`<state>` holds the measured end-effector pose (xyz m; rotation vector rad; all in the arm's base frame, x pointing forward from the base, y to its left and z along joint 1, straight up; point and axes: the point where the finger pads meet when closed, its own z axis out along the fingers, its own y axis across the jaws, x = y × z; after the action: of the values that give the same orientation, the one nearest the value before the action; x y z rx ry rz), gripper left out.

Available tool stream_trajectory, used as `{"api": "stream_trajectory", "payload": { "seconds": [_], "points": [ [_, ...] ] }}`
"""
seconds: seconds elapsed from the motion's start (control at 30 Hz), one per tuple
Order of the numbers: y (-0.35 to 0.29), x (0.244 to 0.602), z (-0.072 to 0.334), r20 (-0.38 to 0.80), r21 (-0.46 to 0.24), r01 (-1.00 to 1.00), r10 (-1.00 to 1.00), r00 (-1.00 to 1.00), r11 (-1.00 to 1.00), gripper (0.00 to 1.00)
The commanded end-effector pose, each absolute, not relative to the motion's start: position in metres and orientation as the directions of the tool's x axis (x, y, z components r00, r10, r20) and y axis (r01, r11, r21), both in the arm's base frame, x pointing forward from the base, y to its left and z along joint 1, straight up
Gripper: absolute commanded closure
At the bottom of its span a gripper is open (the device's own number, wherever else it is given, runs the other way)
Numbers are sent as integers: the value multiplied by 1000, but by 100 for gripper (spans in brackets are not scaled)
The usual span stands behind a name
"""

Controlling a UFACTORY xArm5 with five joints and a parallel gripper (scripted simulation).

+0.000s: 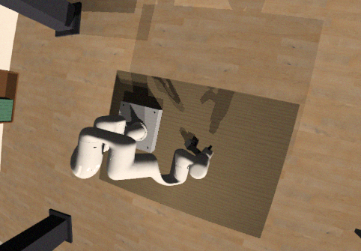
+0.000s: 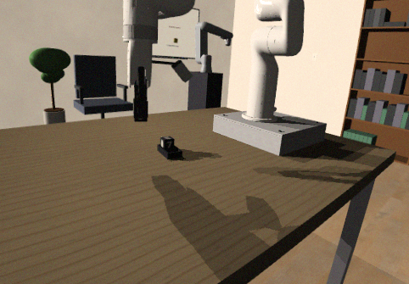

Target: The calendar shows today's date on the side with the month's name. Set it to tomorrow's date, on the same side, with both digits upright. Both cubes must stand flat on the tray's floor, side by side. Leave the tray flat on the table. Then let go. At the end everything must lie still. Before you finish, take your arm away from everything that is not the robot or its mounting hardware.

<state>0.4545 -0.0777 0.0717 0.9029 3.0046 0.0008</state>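
Note:
The small dark calendar tray (image 2: 170, 152) lies flat on the table in front of the robot's base. One dark cube (image 2: 167, 142) stands in it and shows a white 7 toward the exterior camera. The place beside that cube looks empty. My gripper (image 2: 140, 114) hangs straight down, well above the table, to the left of the tray. It is seen edge-on and is shut on the other dark calendar cube at its tip. In the overhead view the white wrist (image 1: 198, 163) covers most of the gripper, and I cannot tell the tray from it.
The grey base block (image 2: 270, 132) stands to the right of the tray, with the white arm rising from it. The table's near edge and right corner (image 2: 382, 164) lie to the right. A chair, a plant and a bookshelf stand off the table.

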Motion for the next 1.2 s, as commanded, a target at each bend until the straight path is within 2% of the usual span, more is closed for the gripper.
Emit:
{"api": "stream_trajectory", "payload": {
  "seconds": [0.0, 0.37, 0.93, 1.17],
  "points": [
    [-81, 466, 71, -3, 1, 407, 407, -913, 913, 73],
    [-85, 480, 68, -3, 0, 184, 184, -983, 983, 73],
    [-86, 480, 68, -3, 0, 177, 177, -984, 984, 73],
    [-86, 480, 55, -3, 0, 177, 177, -984, 984, 73]
  ]
}}
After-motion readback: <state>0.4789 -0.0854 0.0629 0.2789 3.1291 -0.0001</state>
